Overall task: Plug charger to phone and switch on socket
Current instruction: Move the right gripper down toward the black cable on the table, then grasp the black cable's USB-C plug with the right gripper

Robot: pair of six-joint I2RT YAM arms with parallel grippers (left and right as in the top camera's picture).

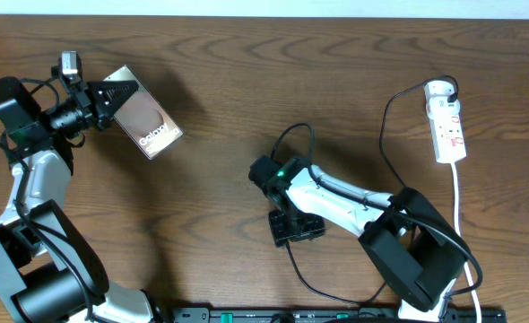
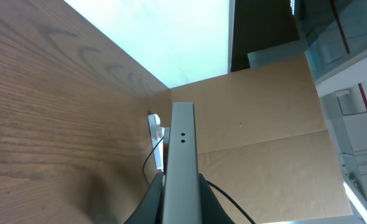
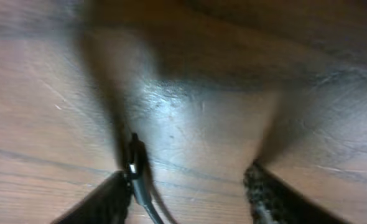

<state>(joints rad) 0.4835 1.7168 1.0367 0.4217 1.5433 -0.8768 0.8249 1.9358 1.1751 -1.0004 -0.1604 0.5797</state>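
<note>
My left gripper (image 1: 112, 94) is shut on the phone (image 1: 146, 124) and holds it raised at the table's far left, its brownish "Galaxy" face up. In the left wrist view the phone's grey edge (image 2: 182, 155) stands on end between the closed fingers (image 2: 151, 199). The white socket (image 1: 446, 121) lies far right; it also shows in the distance (image 2: 155, 127). The charger's thin black cable (image 1: 383, 135) runs from it toward the middle. My right gripper (image 1: 263, 172) is low over the table, jaws apart. The charger's plug tip (image 3: 135, 167) lies against the left finger (image 3: 102, 202), well apart from the right one.
The right arm's white links (image 1: 336, 199) cross the table's middle. A black strip (image 1: 336, 316) runs along the near edge. A brown cardboard panel (image 2: 264, 124) stands beyond the table's far end.
</note>
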